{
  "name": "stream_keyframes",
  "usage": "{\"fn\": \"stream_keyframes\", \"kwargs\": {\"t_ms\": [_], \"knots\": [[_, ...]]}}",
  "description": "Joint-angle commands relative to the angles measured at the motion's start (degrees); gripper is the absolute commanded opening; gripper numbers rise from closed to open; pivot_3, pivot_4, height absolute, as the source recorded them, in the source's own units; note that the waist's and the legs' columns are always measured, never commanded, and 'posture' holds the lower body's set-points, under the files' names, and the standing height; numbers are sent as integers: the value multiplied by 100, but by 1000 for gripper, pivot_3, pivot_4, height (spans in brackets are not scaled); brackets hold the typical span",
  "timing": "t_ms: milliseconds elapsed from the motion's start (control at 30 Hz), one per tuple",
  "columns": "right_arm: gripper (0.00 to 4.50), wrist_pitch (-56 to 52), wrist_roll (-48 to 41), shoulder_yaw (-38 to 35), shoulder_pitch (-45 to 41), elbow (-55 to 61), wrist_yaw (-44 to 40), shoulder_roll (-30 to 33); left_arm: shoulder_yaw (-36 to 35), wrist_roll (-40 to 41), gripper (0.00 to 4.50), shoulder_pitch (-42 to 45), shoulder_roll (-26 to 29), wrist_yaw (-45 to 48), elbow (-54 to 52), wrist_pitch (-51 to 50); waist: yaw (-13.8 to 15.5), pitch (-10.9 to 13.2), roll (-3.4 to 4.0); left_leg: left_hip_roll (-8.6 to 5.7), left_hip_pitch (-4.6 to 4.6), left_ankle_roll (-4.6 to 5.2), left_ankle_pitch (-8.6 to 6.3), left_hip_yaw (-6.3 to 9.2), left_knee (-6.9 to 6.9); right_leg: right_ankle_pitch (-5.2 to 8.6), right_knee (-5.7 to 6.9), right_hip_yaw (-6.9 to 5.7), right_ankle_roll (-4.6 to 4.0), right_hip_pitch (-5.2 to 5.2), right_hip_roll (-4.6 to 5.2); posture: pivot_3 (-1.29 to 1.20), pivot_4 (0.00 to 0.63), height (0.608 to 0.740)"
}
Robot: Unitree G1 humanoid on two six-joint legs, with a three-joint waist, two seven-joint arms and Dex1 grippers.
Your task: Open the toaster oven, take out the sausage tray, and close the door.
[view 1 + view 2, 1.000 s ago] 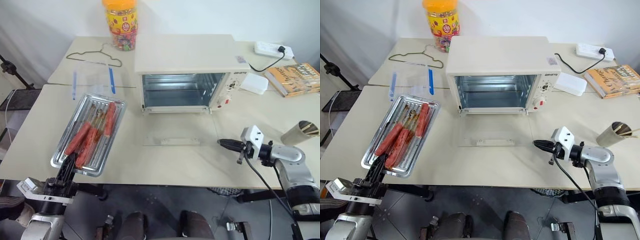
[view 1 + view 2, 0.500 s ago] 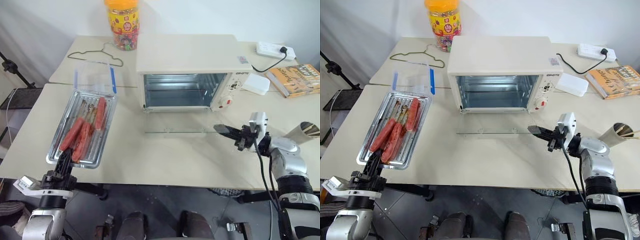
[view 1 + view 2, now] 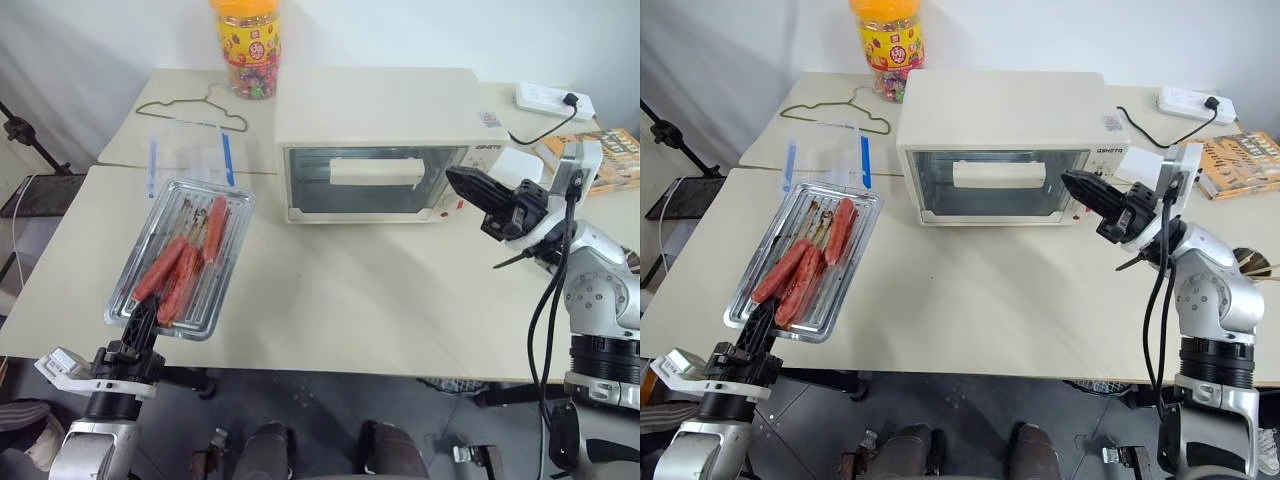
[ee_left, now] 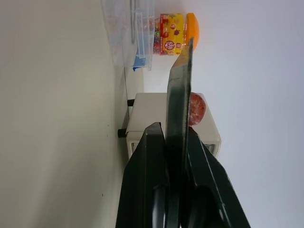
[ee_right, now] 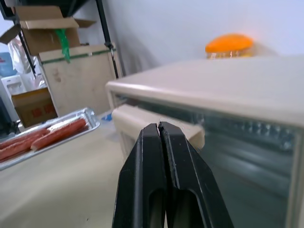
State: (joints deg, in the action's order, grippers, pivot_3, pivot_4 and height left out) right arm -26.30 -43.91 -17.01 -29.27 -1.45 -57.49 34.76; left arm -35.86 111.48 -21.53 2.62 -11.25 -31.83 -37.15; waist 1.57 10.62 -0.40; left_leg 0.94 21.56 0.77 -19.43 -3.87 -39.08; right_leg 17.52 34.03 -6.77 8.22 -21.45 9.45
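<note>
Two grippers busy: left gripper (image 3: pixel 140 325) pinching the near rim of the tray (image 3: pixel 180 258), right gripper (image 3: pixel 1087 188) pressed together, empty, just beside the oven (image 3: pixel 380 145) at its knob end. Tray at the bench's (image 3: pixel 340 300) left edge, near end just inside the front edge, sausages (image 3: pixel 182 266) lying lengthwise on the rack. Probably light, stiff and slick; thin rim the only hold, so likely to tip or shed sausages if tilted. Door (image 3: pixel 375 181) up and shut, handle (image 3: pixel 376 171) across the glass. A second ago lying flat on the bench, half raised midway; now closed. Right gripper risen from bench level to the oven's front. Tray barely moved.
</note>
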Motion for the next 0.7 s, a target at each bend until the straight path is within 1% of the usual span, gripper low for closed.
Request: {"fn": "stream_keyframes", "kwargs": {"t_ms": [33, 67, 133, 200, 233, 267, 367, 400, 500, 600, 700], "knots": [[920, 220, 200, -119, 629, 649, -364, 444, 154, 152, 0, 20, 418, 443, 17, -444, 29, 0, 0, -1, 3, 2, -1, 2, 0, 0, -5, -1, 0, 1, 0, 0, 150, 740], [1269, 266, 229, -127, 781, 742, -424, 517, 179, 152, 0, 29, 520, 528, 90, -541, 31, 0, 0, -4, 4, 4, -3, 6, 0, 0, -4, -3, 0, 1, -1, 0, 150, 740], [1908, 555, 416, -200, 1388, 1010, -697, 729, 199, 152, 0, 214, 879, 697, 460, -896, 14, -1, 3, -4, 4, 9, -5, -1, 1, 0, -9, 1, 0, 1, -2, 0, 150, 740], [2572, 887, 588, -288, 1920, 1179, -968, 887, 215, 152, 0, 407, 1123, 828, 781, -1197, -5, -1, 3, -3, 2, 9, -5, -4, 0, 0, -6, 2, 1, 3, -5, 0, 150, 740], [2990, 1007, 642, -328, 2124, 1233, -1077, 947, 216, 152, 0, 493, 1182, 866, 897, -1302, -6, -2, 4, -3, 0, 10, -5, -7, -1, -2, -6, 4, 4, 3, -5, 0, 150, 740], [3296, 1099, 675, -403, 2369, 1278, -1194, 1019, 266, 152, 0, 579, 1360, 949, 1062, -1500, -9, -2, 4, -4, -5, 11, -4, -11, -1, -2, -3, 9, 5, 3, -5, 0, 150, 740], [4308, 1225, 643, -714, 2889, 1419, -1239, 1098, 474, 152, 0, 883, 1816, 1133, 1513, -2040, -31, -2, 4, 0, -19, 10, -3, -21, -1, -3, 4, 21, 7, 5, -7, 0, 150, 740], [4467, 1211, 607, -806, 3000, 1482, -1204, 1101, 546, 152, 0, 981, 1945, 1177, 1636, -2185, -22, -2, 4, 0, -22, 10, -3, -21, 0, -3, 4, 23, 7, 5, -7, 0, 150, 740], [4467, 1223, 503, -1228, 3553, 1990, -1093, 1042, 818, 152, 0, 1446, 2401, 1397, 2297, -2746, -12, -2, 11, 2, -24, 6, -2, -21, 1, -3, 5, 28, 7, 2, -8, 0, 150, 740], [4467, 1304, 507, -1434, 3878, 2313, -1023, 978, 1140, 152, 0, 2004, 2645, 1442, 2886, -3116, -5, -4, 14, 1, -23, 5, -2, -20, 3, -3, 11, 28, 7, 2, -8, 0, 150, 740], [4467, 1327, 514, -1559, 4092, 2495, -905, 938, 1414, 152, 0, 2502, 2736, 1350, 3334, -3352, 5, -4, 14, -2, -24, 5, -2, -21, 3, -4, 13, 33, 9, 3, -5, 0, 150, 740]]}}
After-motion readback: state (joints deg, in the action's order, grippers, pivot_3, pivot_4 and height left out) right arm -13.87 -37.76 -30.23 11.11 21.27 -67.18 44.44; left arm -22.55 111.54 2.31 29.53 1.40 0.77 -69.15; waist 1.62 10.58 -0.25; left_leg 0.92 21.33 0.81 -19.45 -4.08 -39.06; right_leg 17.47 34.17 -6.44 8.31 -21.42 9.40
